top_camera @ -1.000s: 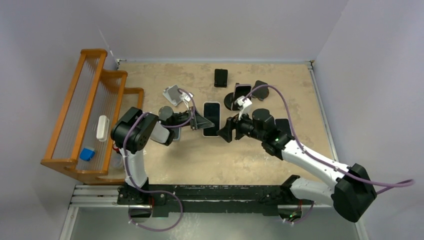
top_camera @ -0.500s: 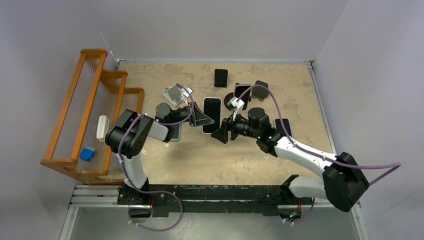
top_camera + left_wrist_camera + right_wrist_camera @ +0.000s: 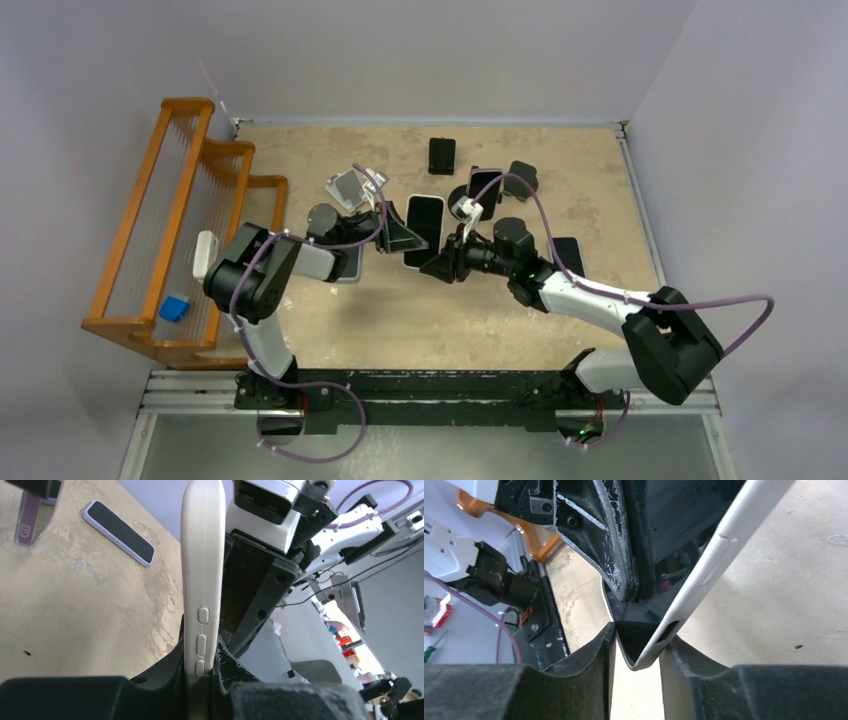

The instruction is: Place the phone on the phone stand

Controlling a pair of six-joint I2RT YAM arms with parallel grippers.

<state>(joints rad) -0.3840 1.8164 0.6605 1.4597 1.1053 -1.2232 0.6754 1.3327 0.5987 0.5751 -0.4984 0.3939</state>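
A phone (image 3: 424, 225) in a white case hangs above the table's middle, held face up between both grippers. My left gripper (image 3: 398, 236) is shut on its side; in the left wrist view the phone's button edge (image 3: 202, 570) rises straight out of the left gripper (image 3: 200, 655). The right gripper (image 3: 434, 264) has closed in from the right. In the right wrist view one corner of the phone (image 3: 704, 575) sits askew in the right gripper (image 3: 638, 640), touching both fingers. Black phone stands (image 3: 441, 155) (image 3: 520, 178) wait at the back; another stand (image 3: 463, 200) carries a dark phone (image 3: 485, 184).
A silver stand (image 3: 347, 187) is behind the left gripper. A second phone (image 3: 567, 250) lies flat at the right, also seen as the flat phone (image 3: 119, 531) in the left wrist view. A wooden rack (image 3: 170, 230) lines the left edge.
The right gripper moved left up to the phone and narrowed its jaws onto the corner. The left gripper kept its hold and lifted the phone slightly.
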